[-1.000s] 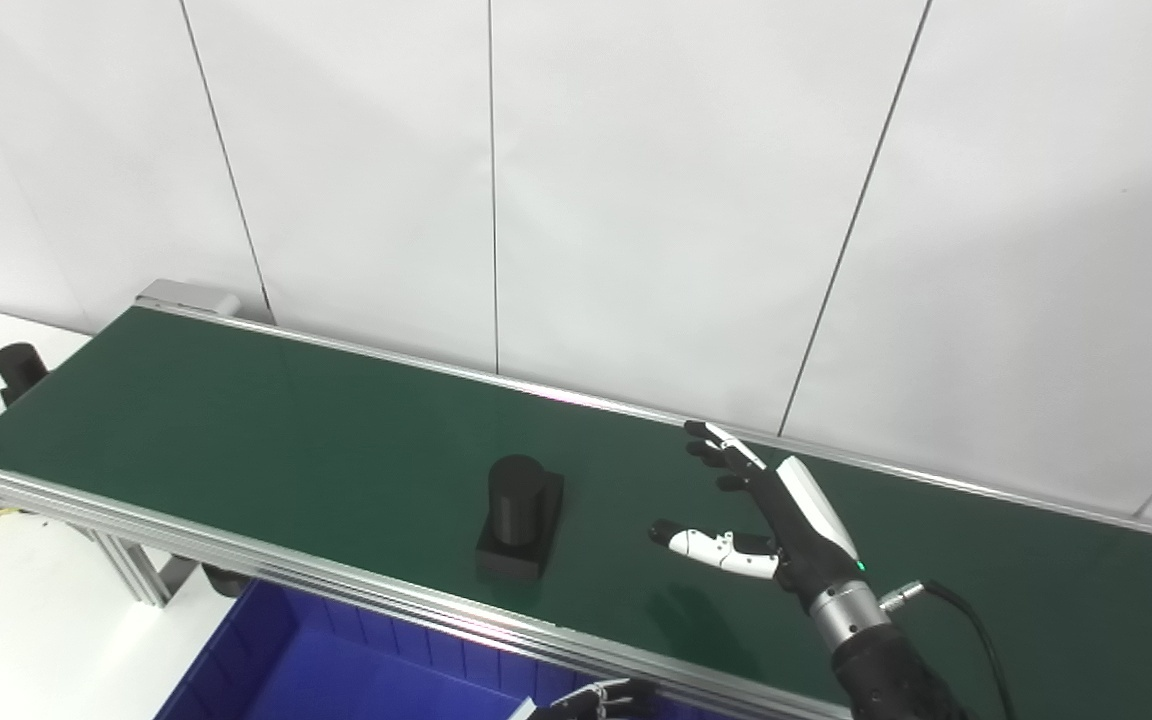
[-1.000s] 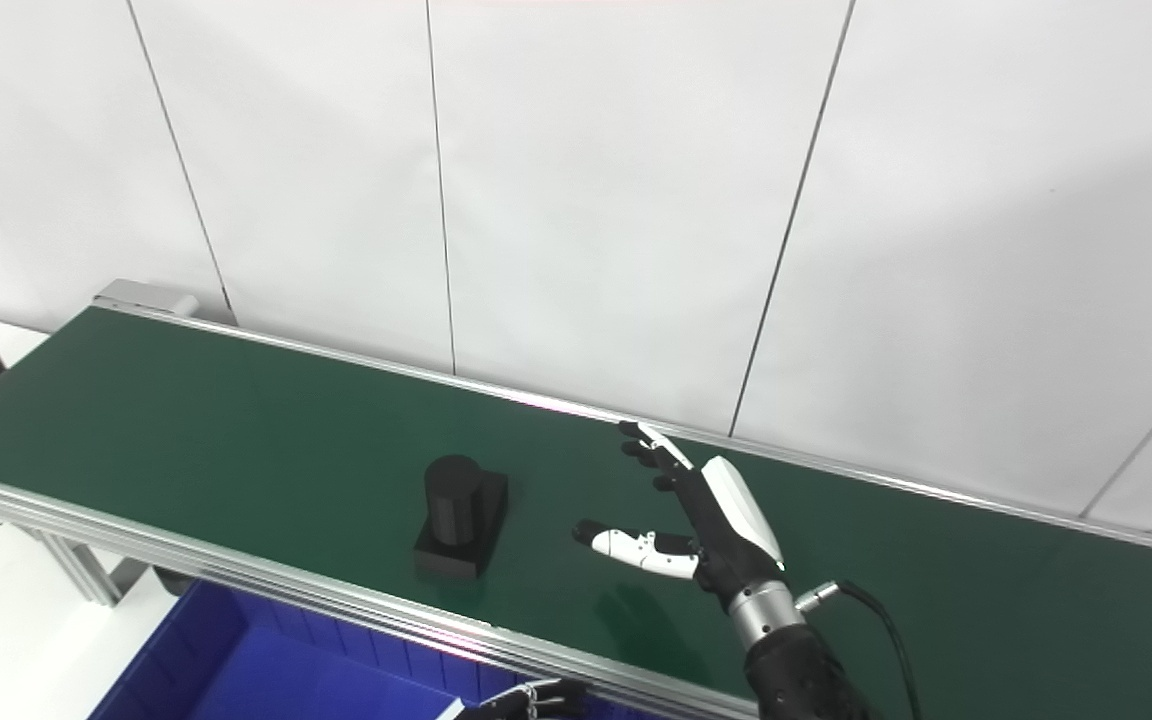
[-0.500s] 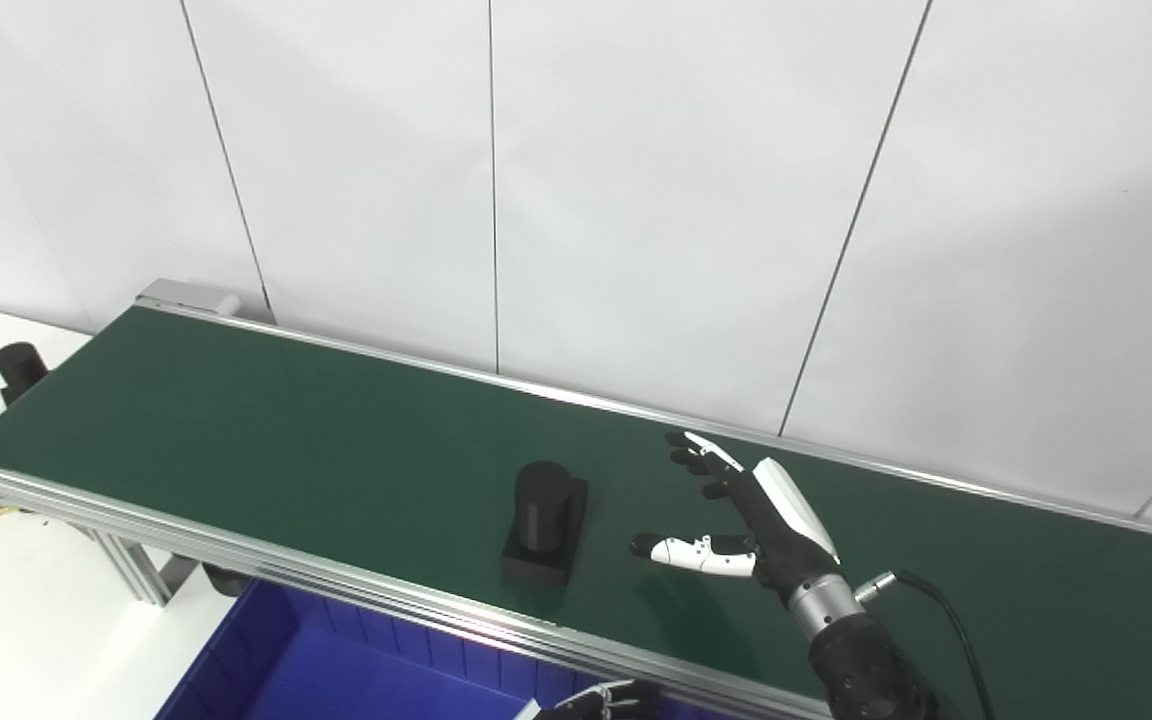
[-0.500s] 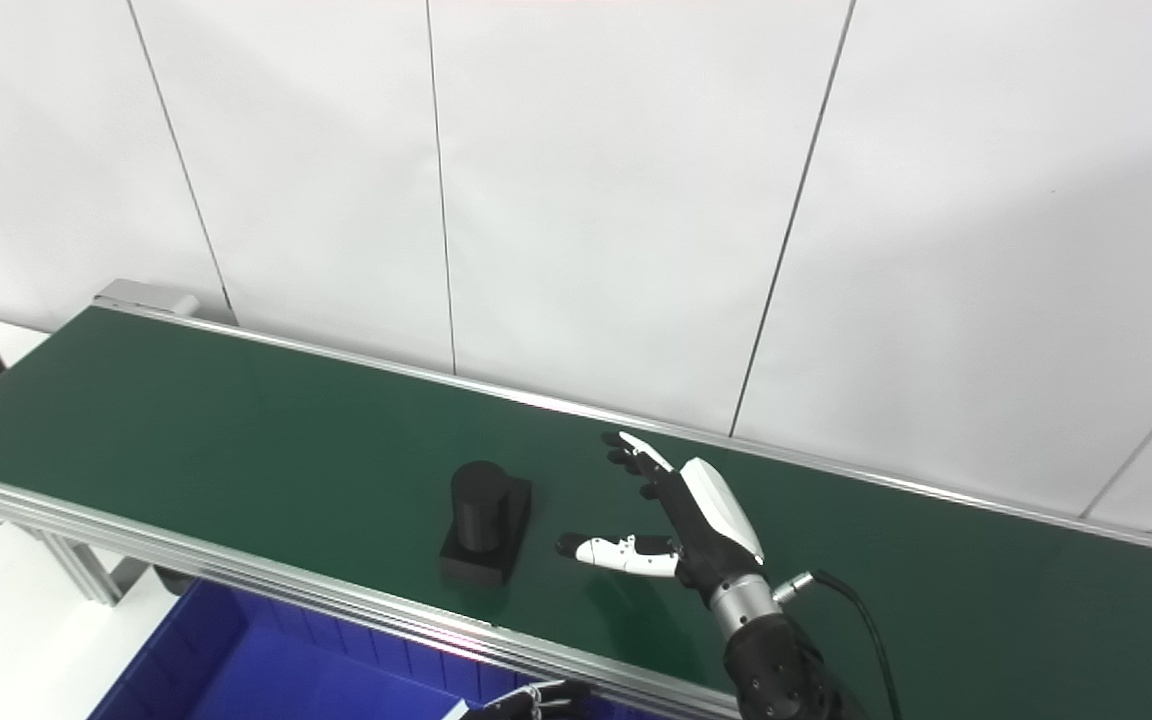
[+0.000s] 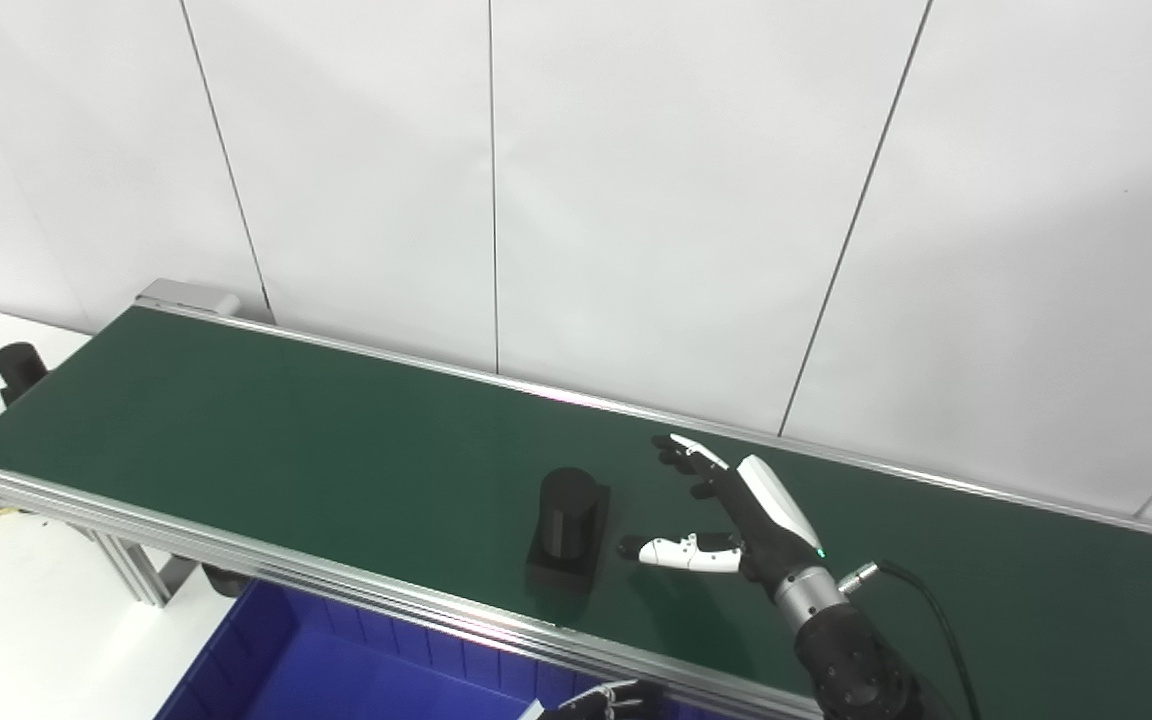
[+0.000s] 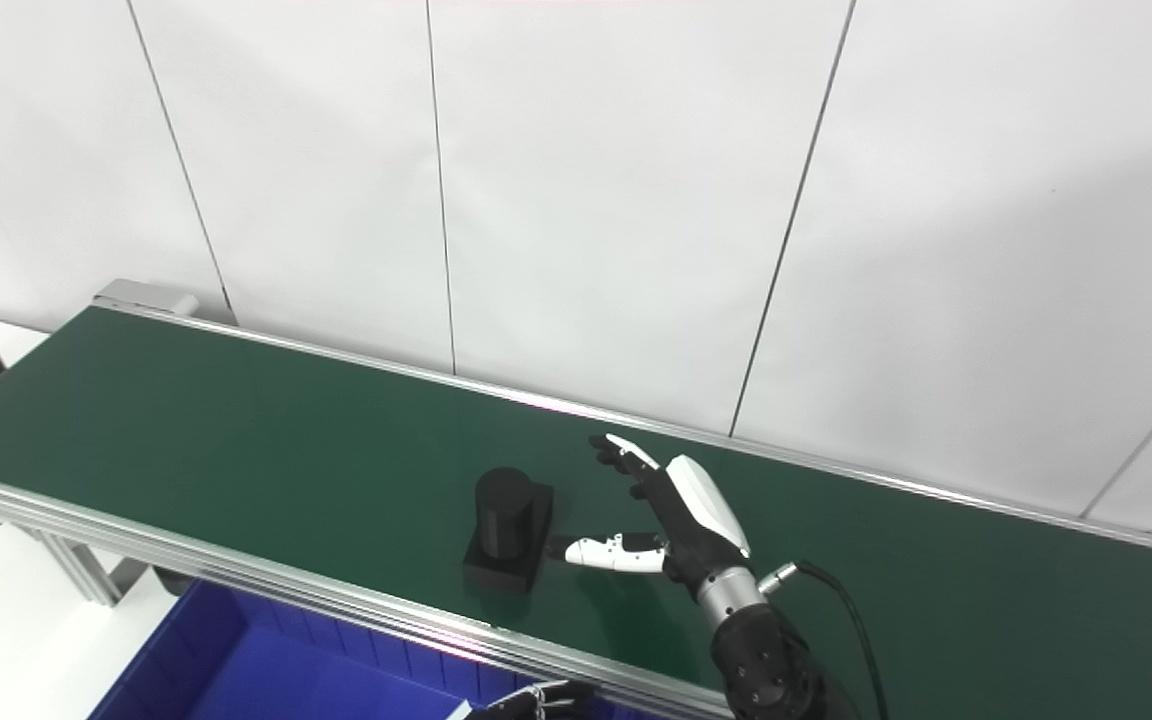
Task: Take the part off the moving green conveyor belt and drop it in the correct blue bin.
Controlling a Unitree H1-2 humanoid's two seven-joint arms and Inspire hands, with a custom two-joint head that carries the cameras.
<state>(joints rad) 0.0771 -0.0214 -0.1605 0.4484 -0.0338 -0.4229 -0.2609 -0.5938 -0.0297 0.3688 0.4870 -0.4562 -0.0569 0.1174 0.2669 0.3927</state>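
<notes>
A black part, a short cylinder standing on a square base, rides on the green conveyor belt near its front rail. My right hand hovers over the belt just right of the part, open, fingers stretched toward the back and thumb pointing left, its tip almost at the part's base. Only the fingertips of my left hand show at the bottom edge, below the belt; its state is unclear. A blue bin sits under the front rail.
The belt runs from far left to near right, framed by aluminium rails. White wall panels stand close behind it. More black parts like the one on the belt stand beyond the belt's left end, on a white table.
The part has travelled rightward along the belt. My right hand has shifted left toward it, so the gap between thumb and part has nearly closed.
</notes>
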